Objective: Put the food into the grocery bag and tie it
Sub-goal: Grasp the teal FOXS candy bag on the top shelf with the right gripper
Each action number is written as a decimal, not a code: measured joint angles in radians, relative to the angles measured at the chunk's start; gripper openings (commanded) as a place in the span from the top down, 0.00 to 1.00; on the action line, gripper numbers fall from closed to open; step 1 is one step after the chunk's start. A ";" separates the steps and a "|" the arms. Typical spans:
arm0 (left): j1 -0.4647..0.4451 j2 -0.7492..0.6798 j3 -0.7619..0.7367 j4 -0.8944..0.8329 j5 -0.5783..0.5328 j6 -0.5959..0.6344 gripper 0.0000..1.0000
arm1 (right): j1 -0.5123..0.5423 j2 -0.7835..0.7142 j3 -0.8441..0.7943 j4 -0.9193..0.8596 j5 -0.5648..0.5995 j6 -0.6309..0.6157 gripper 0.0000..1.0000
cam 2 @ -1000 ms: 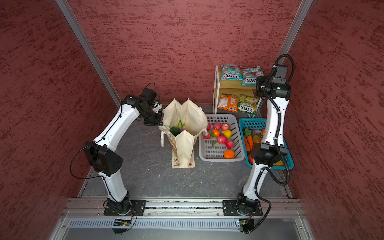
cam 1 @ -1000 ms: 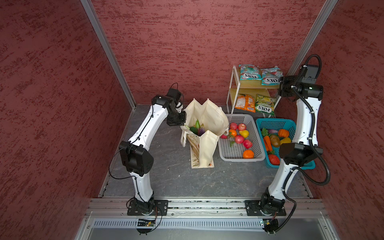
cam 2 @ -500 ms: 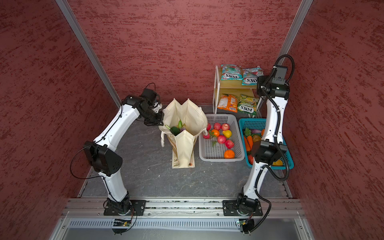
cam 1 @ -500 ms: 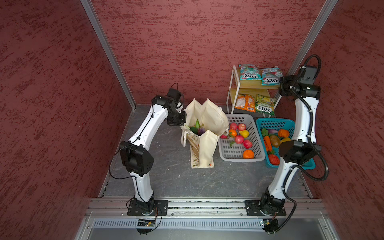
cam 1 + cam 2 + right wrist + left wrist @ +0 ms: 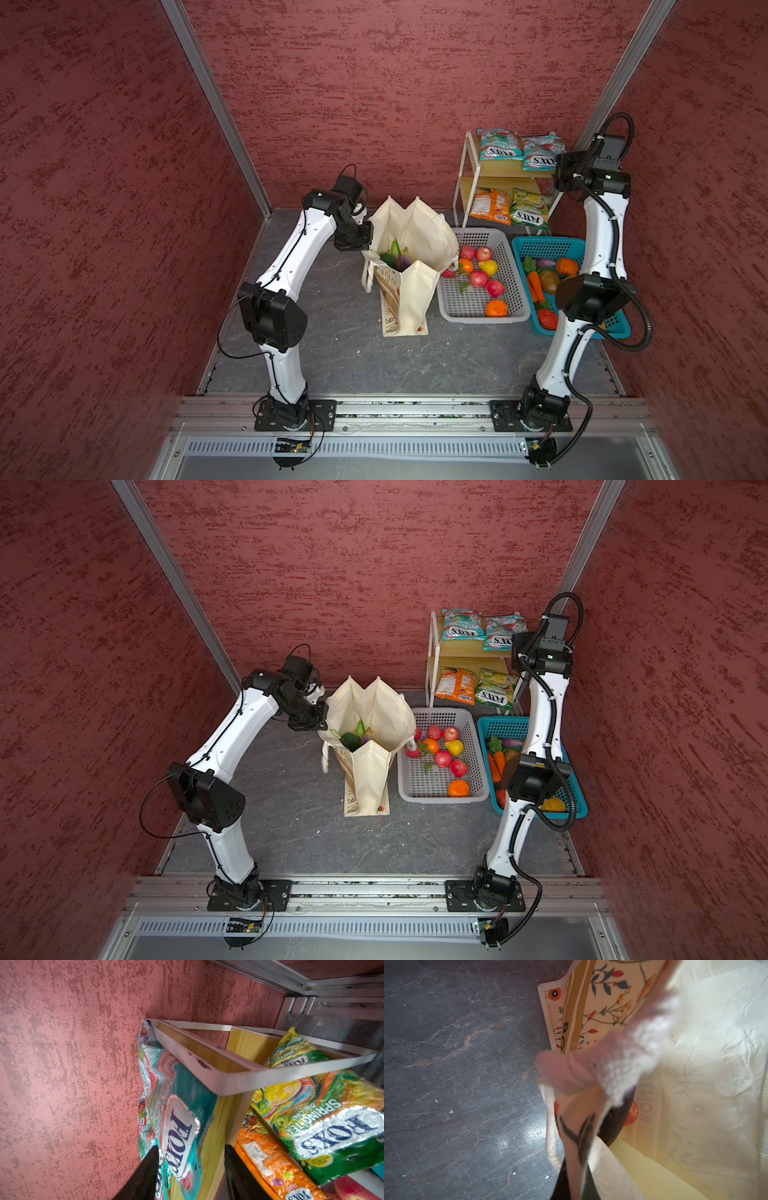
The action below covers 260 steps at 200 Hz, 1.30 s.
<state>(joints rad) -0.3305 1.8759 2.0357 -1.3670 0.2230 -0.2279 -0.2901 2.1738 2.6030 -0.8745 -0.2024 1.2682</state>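
The cream floral grocery bag (image 5: 419, 232) (image 5: 374, 712) stands open on the dark floor. My left gripper (image 5: 361, 245) (image 5: 575, 1178) is shut on the cloth rim of the grocery bag (image 5: 695, 1043). A dark green vegetable (image 5: 388, 258) and green tips show inside. Two teal-and-red FOX'S packets (image 5: 498, 145) (image 5: 503, 631) lie on the shelf's top board. My right gripper (image 5: 557, 174) (image 5: 192, 1167) is open at that board's edge. The near teal packet (image 5: 178, 1115) hangs with its end between the fingers (image 5: 149, 1167), and neither presses on it.
The white-framed shelf (image 5: 465, 183) holds an orange packet (image 5: 490, 205) and a yellow-green packet (image 5: 530, 210) on its lower board. A grey basket (image 5: 469, 309) with apples, oranges and a yellow fruit (image 5: 488, 267) sits beside the bag. A blue basket (image 5: 540, 245) of vegetables lies under my right arm.
My right arm's elbow has shifted slightly toward the shelf. The left arm and the bag have not moved.
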 measured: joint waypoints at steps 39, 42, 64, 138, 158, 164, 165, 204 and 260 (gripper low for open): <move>0.000 0.004 0.008 -0.005 0.003 0.000 0.99 | -0.001 0.013 0.000 0.013 0.004 0.008 0.58; 0.000 0.004 0.008 -0.005 0.003 0.000 0.99 | -0.001 0.013 0.000 0.014 0.005 0.008 0.59; 0.000 0.004 0.008 -0.006 0.003 0.000 0.99 | -0.002 0.019 0.000 0.024 0.005 0.011 0.67; 0.000 0.004 0.008 -0.009 0.002 0.000 0.99 | -0.002 0.032 0.000 0.033 0.013 0.013 0.80; 0.000 0.004 0.008 -0.010 0.002 0.000 0.99 | -0.002 0.032 0.000 0.036 0.015 0.016 0.91; 0.000 0.004 0.008 -0.010 0.002 0.000 0.99 | -0.002 0.032 0.000 0.037 0.016 0.015 0.93; 0.000 0.004 0.008 -0.010 0.002 0.000 0.99 | -0.002 0.032 0.000 0.037 0.016 0.016 0.94; 0.001 0.004 0.008 -0.015 -0.008 0.000 0.99 | -0.002 0.032 0.000 0.041 0.025 0.015 1.00; 0.011 -0.003 -0.012 -0.016 -0.018 0.001 0.99 | 0.002 0.005 0.000 0.040 0.086 -0.019 1.00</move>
<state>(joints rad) -0.3195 1.8725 2.0239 -1.3830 0.2054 -0.2272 -0.2882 2.1788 2.6026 -0.8349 -0.1162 1.2488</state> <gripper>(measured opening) 0.051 0.045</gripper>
